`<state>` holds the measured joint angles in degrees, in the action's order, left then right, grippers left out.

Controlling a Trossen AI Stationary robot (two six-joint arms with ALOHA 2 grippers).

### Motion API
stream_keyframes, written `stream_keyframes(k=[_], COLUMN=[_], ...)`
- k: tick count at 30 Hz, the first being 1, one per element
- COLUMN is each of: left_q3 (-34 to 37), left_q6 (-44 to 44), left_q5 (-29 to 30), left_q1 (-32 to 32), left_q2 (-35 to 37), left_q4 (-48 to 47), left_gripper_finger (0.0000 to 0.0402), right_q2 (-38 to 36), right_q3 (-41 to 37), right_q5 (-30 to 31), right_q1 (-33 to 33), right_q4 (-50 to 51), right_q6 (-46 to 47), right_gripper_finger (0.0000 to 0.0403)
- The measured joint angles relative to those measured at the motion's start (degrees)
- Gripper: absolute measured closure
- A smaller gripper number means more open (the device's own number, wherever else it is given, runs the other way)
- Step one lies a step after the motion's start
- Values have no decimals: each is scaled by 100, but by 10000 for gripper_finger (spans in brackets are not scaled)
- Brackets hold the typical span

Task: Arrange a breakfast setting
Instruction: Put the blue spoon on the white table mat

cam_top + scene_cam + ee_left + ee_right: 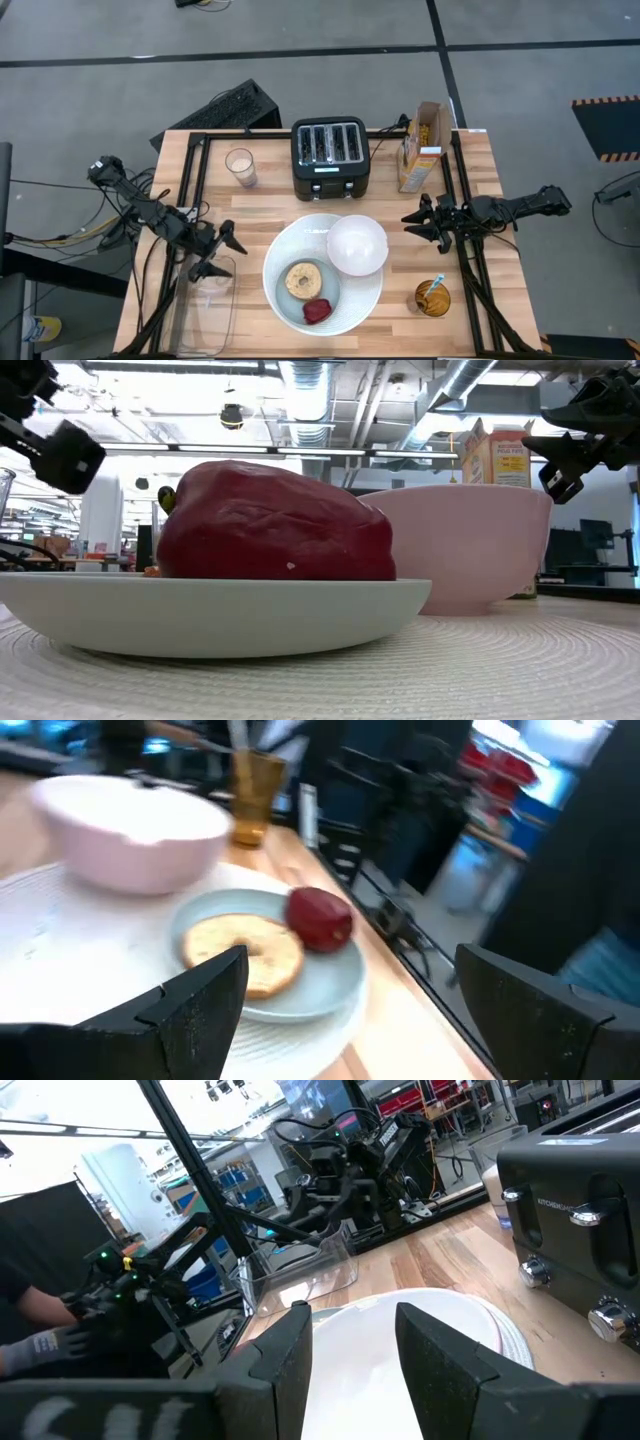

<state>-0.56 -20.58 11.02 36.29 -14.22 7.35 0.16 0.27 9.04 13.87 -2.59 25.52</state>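
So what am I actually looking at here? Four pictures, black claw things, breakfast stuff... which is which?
It is one moment seen by four cameras. One looks straight down on a wooden table, one sits at table-top height, and one rides on each arm's wrist. The black claw things are the two-finger grippers of two robot arms: the left gripper hangs beside the plates, the right gripper just right of the white bowl. Both are open and hold nothing.

On the table a large white plate carries the bowl and a smaller blue-grey plate with a bagel and a red food piece; up close in the low view, that piece looks huge. Behind stand a black toaster, a cereal box and a glass. An amber cup holds a blue-handled spoon.
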Motion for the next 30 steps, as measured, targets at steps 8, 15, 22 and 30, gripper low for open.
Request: stream_keyframes(k=[8, 15, 22, 30], left_q3=[2, 5, 9, 11], left_q6=[-302, -304, -304, -302], left_q5=[165, 163, 139, 139], left_q1=[0, 2, 0, 0], left_q2=[0, 2, 272, 717], left_q4=[-353, -386, -386, -382], left_gripper_finger=[61, 61, 61, 61], right_q2=[-2, -2, -2, -2], right_q3=[-1, -1, -1, 1], right_q5=[-1, -1, -2, 0], right_q1=[1, 2, -1, -1], right_q4=[0, 1, 0, 0], right_q6=[0, -2, -2, 0], right_gripper_finger=[235, 235, 235, 235])
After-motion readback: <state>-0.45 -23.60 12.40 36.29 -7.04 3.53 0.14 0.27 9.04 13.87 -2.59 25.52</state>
